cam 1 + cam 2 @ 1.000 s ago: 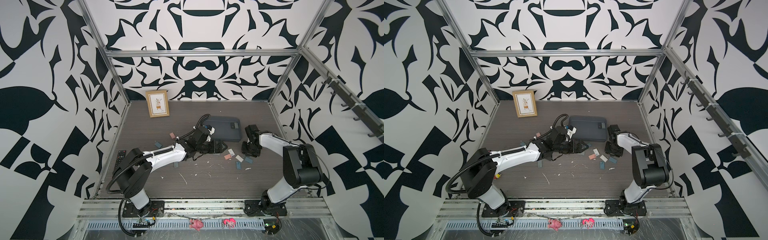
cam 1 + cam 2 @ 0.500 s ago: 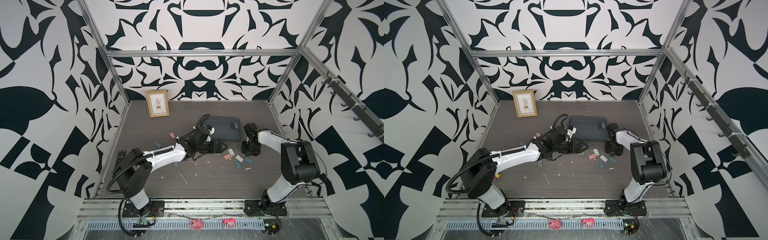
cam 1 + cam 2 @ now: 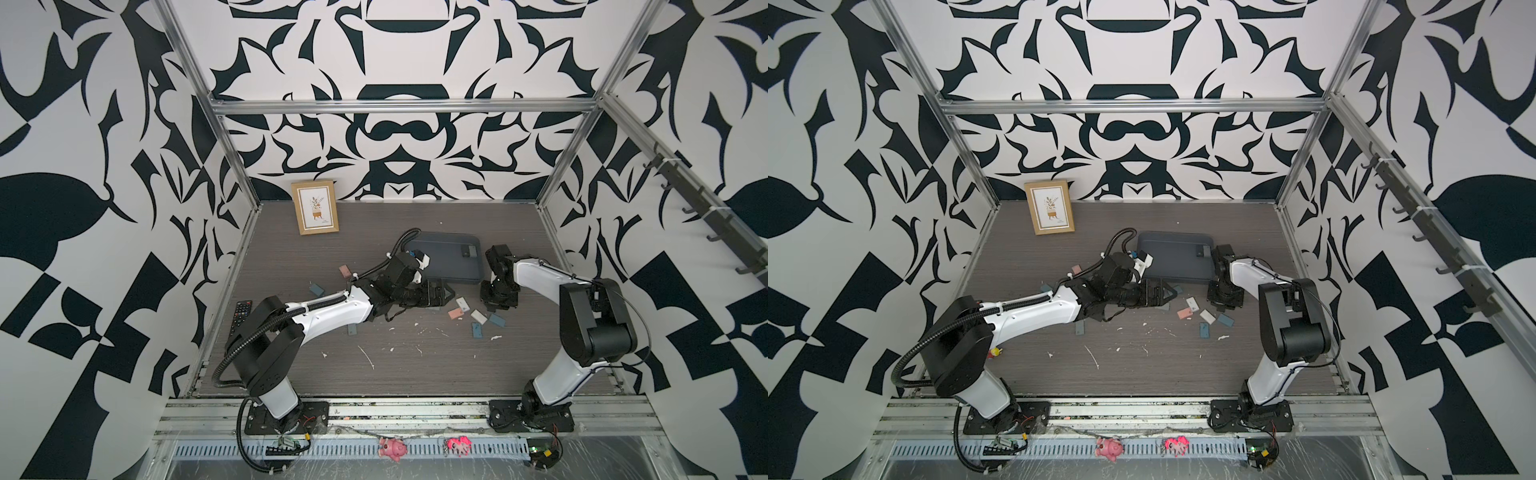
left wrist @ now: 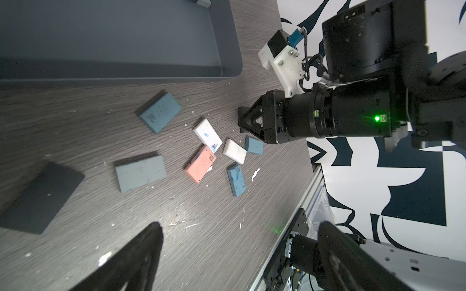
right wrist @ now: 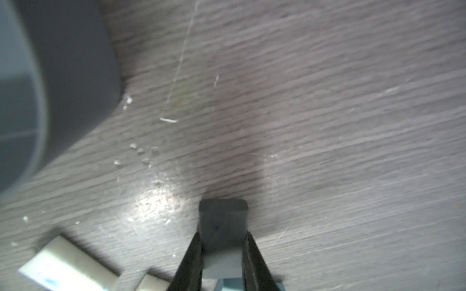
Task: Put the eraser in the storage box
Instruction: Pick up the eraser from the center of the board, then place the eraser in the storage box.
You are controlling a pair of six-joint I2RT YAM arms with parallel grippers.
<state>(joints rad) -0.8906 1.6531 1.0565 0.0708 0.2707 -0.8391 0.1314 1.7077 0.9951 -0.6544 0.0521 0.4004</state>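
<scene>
In the right wrist view my right gripper (image 5: 223, 243) is shut on a grey-blue eraser (image 5: 222, 221), held low over the wood table just outside a rounded corner of the storage box (image 5: 65, 63). In both top views the dark slate storage box (image 3: 444, 264) (image 3: 1167, 262) lies flat, with a dark eraser (image 3: 470, 250) and a grey one inside near its right end. The right gripper (image 3: 496, 300) points down at the box's front right corner. My left gripper (image 3: 441, 293) (image 4: 239, 231) is open and holds nothing, in front of the box's near edge.
Loose erasers lie between the grippers: a pink one (image 3: 455, 313), white ones (image 3: 478, 316), blue ones (image 3: 477, 331) (image 4: 158, 112). More erasers (image 3: 344, 271) lie to the left. A remote (image 3: 241, 318) is at the left edge, a framed picture (image 3: 315, 208) at the back. White crumbs litter the front.
The right gripper's jaws have closed onto the grey-blue eraser, and the right arm's elbow has shifted slightly. The left arm has stayed still and open.
</scene>
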